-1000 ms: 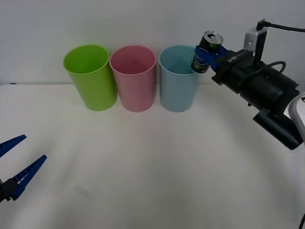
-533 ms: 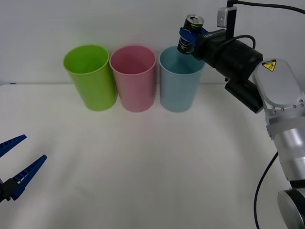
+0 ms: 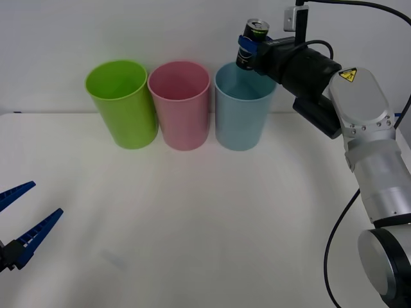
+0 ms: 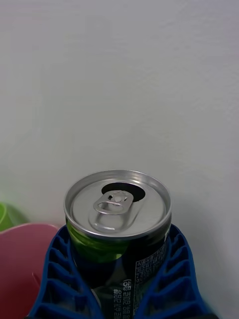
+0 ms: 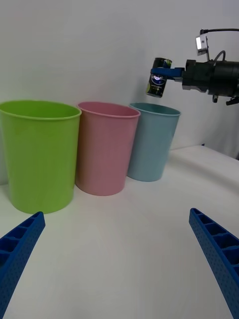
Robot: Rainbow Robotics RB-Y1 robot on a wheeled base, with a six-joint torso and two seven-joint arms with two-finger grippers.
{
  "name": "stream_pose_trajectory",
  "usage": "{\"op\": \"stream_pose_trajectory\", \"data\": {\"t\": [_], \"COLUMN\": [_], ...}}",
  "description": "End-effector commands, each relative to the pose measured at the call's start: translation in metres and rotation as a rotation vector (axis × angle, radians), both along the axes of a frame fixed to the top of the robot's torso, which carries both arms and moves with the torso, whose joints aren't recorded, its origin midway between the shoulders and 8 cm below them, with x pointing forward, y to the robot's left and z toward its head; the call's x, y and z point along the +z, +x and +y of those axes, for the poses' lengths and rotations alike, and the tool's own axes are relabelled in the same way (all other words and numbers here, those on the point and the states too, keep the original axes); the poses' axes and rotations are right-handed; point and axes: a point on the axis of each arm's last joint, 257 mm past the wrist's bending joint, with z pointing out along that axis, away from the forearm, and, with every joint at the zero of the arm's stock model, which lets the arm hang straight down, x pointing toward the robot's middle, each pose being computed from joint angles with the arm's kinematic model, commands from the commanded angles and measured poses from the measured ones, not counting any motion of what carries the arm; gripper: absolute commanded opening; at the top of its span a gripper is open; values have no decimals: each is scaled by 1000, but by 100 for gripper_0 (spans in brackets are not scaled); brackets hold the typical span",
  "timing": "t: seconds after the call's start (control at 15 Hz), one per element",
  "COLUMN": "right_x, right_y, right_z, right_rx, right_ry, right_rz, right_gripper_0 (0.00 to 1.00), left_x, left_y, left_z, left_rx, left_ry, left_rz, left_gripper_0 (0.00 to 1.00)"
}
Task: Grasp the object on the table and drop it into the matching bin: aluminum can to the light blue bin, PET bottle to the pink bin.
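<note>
I found the right gripper point(image 3: 247, 50) clamped on the aluminum can point(image 3: 252, 43), its blue ribbed fingers point(image 4: 172, 279) pressed against both sides of the can's body. The can hung tilted in the air above the light blue bin point(image 3: 241, 106), over the middle of its mouth, and clear of the rim. In the left wrist view the can point(image 5: 159, 83) likewise sat over the light blue bin point(image 5: 152, 142), near the middle of its mouth.

My concern was the release. I judged that the can was about centred over the mouth; let go from there, a tilted can could still strike the rim and bounce out onto the table point(image 3: 205, 224), or tip the light bin. The opened top could also shed any liquid left inside.

The lime green bin point(image 3: 123, 102) stood beyond the pink one, away from the light blue bin. The left gripper point(image 3: 19, 224) waited with its jaws wide apart and empty, well above the table, well apart from the light blue bin.
</note>
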Motion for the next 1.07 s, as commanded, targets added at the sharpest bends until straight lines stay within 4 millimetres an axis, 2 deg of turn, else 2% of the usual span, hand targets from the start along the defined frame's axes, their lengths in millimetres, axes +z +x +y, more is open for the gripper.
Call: {"op": "stream_pose_trajectory", "data": {"t": [0.07, 0.13, 0.2, 0.27, 0.87, 1.07], "right_x": [0, -1, 0, 1, 1, 0], "right_y": [0, 0, 0, 0, -1, -15], "right_z": [0, 1, 0, -1, -13, -26], "right_rx": [0, 2, -1, -1, -3, -8], "right_ry": [0, 1, 2, 5, 12, 6], "right_rz": [0, 1, 0, 0, -3, -26], "right_gripper_0": [0, 9, 63, 100, 100, 100], "left_x": [0, 0, 0, 0, 0, 0], "left_y": [0, 0, 0, 0, 0, 0], "left_z": [0, 0, 0, 0, 0, 0], "left_rx": [0, 0, 0, 0, 0, 0], "left_ry": [0, 0, 0, 0, 0, 0], "left_rz": [0, 0, 0, 0, 0, 0], "left_gripper_0": [100, 100, 100, 100, 100, 100]}}
